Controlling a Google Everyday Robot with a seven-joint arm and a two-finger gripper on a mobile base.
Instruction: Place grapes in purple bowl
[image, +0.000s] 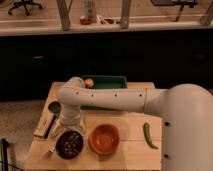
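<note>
Dark brownish-purple grapes (70, 144) down inside the purple bowl (57, 148), front left on the wooden surface (126, 153). Directly above, end effector (70, 128) at the bowl's far rim, tucked under the white arm (110, 100); it is wide open, gripping nothing. Just beside, orange bowl (104, 139); further right, green pepper (148, 136); behind, green tray (107, 80). Likely hazard now: striking the bunch or the rim, or tipping the bowl, while coming down to grasp.

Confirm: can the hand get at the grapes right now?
Probably yes. The hand hangs right over the far rim of the purple bowl, the grapes lie uncovered inside that bowl, and nothing stands between them.
</note>
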